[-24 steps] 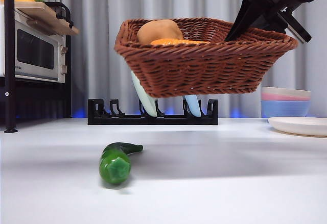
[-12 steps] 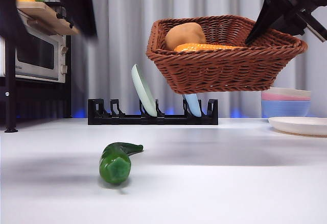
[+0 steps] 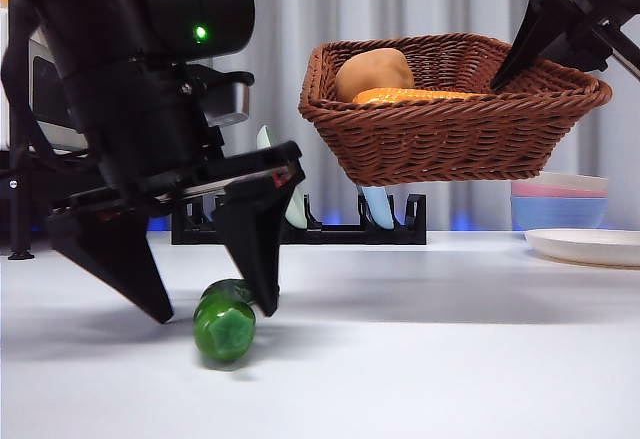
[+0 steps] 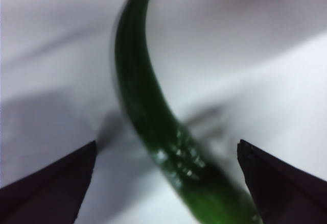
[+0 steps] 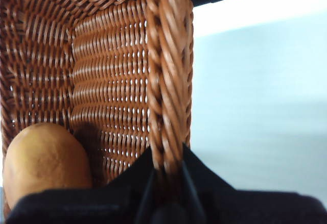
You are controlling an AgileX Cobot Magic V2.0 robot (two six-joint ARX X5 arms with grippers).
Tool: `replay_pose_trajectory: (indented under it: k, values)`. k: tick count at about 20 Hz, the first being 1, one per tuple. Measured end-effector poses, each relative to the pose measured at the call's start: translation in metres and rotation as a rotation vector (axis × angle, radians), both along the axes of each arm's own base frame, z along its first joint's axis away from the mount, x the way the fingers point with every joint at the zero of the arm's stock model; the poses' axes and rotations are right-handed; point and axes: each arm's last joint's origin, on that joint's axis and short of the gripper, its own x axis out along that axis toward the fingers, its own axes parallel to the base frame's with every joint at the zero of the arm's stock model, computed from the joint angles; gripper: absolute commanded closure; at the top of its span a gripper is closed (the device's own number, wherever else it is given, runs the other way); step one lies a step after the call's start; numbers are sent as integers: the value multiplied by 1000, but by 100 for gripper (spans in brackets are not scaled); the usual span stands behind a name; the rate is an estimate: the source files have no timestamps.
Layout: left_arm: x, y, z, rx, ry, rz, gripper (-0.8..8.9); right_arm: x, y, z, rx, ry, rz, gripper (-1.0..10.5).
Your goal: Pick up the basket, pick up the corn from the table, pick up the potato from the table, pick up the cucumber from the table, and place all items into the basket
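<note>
The dark green cucumber (image 3: 225,327) lies on the white table, blunt end toward the front camera. My left gripper (image 3: 217,314) is open and low over it, one jaw on each side. In the left wrist view the cucumber (image 4: 148,117) runs between the jaws of the left gripper (image 4: 167,142), which are spread apart. My right gripper (image 3: 545,44) is shut on the rim of the brown wicker basket (image 3: 450,129) and holds it in the air at the right. The potato (image 3: 372,71) and the corn (image 3: 420,94) lie in it. The right wrist view shows the right gripper (image 5: 166,168), the basket (image 5: 102,81) and the potato (image 5: 46,157).
A black dish rack (image 3: 395,231) with pale plates stands at the back, below the basket. Stacked pastel bowls (image 3: 558,199) and a white plate (image 3: 590,246) are at the right. The left arm hides much of the left side.
My left arm has come down from the upper left and now straddles the cucumber. The basket has shifted right in my right gripper. The cucumber has not moved.
</note>
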Motion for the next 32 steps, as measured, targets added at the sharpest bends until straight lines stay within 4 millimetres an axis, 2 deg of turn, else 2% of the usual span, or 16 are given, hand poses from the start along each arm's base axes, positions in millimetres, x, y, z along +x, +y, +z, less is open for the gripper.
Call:
replay_pose_trajectory:
  k: [2,3,8,11,13,16,18,20,21,23,26,28,32]
  values:
    - [1,-1,-1,4,-5,-8,778,0,0,0,0,1,0,962]
    - [1,-1,-2,7,-9,-20,815,0,0,0,0,1,0,962]
    - [1,0,-2,26,-20,-96,821,0,0,0,0,2,0,962]
    - [-12,6,6,15,75,-234,821,0,0,0,0,1,0,962]
    - [-28,14,32,-59,175,-389,821,0,0,0,0,2,0,962]
    - [-58,27,90,-303,231,-696,821,0,0,0,0,1,0,962]
    - [-64,28,131,-442,40,-835,821,0,0,0,0,1,0,962]
    - [-57,23,174,-526,-250,-876,821,0,0,0,0,2,0,962]
    - [-52,19,193,-547,-391,-845,821,0,0,0,0,2,0,962]
    - [-38,12,217,-580,-625,-668,821,0,0,0,2,4,-1,962]
    - [-14,-2,234,-700,-807,-364,821,-1,5,0,3,4,14,962]
    - [1,-13,227,-748,-793,-239,821,-2,8,0,3,5,27,962]
    - [38,-43,180,-698,-661,-114,821,-3,13,0,4,6,42,962]
